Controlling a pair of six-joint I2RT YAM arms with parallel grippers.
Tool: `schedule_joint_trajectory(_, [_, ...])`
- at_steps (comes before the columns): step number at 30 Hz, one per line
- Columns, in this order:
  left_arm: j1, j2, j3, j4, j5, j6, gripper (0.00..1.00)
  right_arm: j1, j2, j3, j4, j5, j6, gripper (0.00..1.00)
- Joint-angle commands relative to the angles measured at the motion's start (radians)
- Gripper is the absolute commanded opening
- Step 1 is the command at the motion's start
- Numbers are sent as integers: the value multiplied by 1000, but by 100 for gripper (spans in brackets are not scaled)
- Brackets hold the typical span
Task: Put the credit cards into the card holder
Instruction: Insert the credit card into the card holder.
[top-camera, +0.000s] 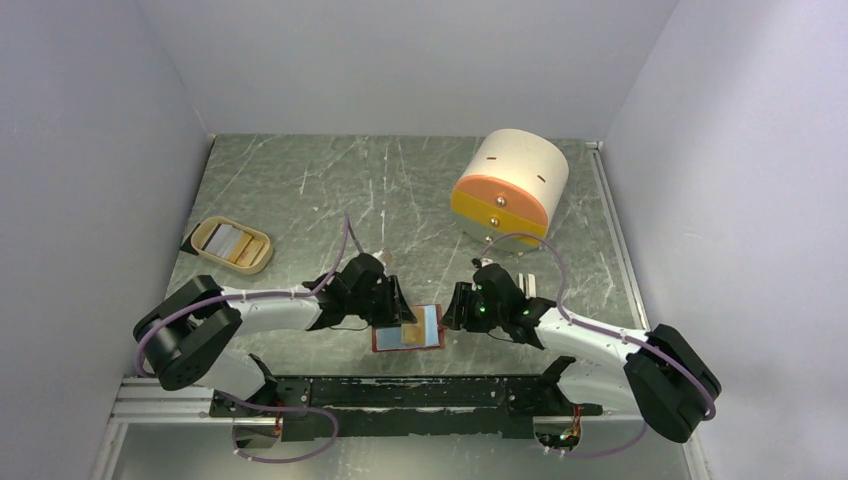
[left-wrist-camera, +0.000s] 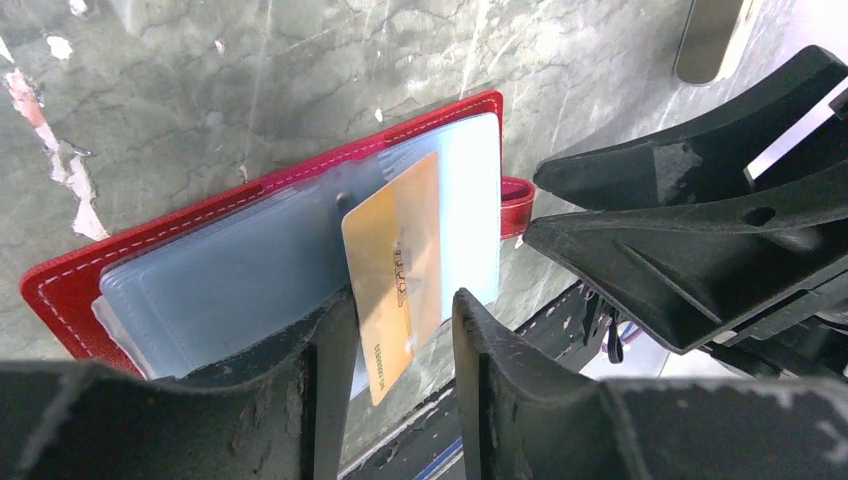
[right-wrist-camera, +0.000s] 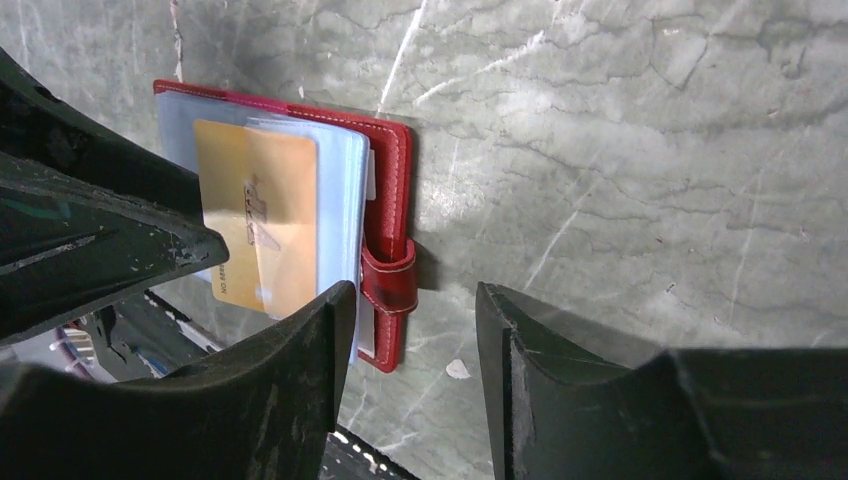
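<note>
The card holder (top-camera: 430, 322) is a red wallet lying open near the table's front edge, with its pale blue pockets up. It also shows in the left wrist view (left-wrist-camera: 70, 285) and the right wrist view (right-wrist-camera: 392, 170). A gold credit card (left-wrist-camera: 392, 265) sits partly in a pocket, its lower end sticking out; it also shows in the right wrist view (right-wrist-camera: 258, 215). My left gripper (left-wrist-camera: 400, 305) is open, with that end between its fingers and beside the left one. My right gripper (right-wrist-camera: 412, 298) is open at the snap tab (right-wrist-camera: 390, 285). Its left finger (right-wrist-camera: 330, 330) is over the pocket edge.
A beige oval tray (top-camera: 262, 252) with more cards (top-camera: 228, 240) sits at the left. A big cream-and-orange cylinder (top-camera: 510, 185) lies at the back right. The black base rail (top-camera: 420, 395) runs just in front of the wallet. Walls enclose the table.
</note>
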Motion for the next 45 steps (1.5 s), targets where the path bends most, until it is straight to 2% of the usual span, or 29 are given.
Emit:
schedule_joint_trajectory(1, [-17,8,23,-23,-26,-5,43,4,-27,21,-63,13,-6,52])
schedule_joint_trajectory(7, [-36,24,61,-67,-56,14,12,3,-48,11,-53,7,0,52])
schedule_joint_trajectory(9, [-44,40,65,-51,-44,10,9,2,-48,11,-51,5,0,52])
schedule_joint_trajectory(17, [-50,95,66,-14,-28,-13,10,5,-56,-32,38,-33,34,51])
schedule_joint_trajectory(24, [-57,150,52,83,20,-51,11,15,-23,-70,114,-66,61,33])
schedule_joint_trajectory(28, [-66,177,81,78,27,-50,11,27,-5,-71,124,-57,64,25])
schedule_joint_trajectory(30, [-67,175,86,68,27,-50,14,29,2,-72,128,-54,66,23])
schedule_joint_trajectory(33, [-67,136,75,35,8,-50,23,28,5,-74,121,-45,65,21])
schedule_joint_trajectory(39, [-66,35,55,-45,-56,-52,37,28,7,-81,117,-33,65,20])
schedule_joint_trajectory(45, [-66,51,77,-65,-59,-43,37,28,18,-80,124,-35,66,20])
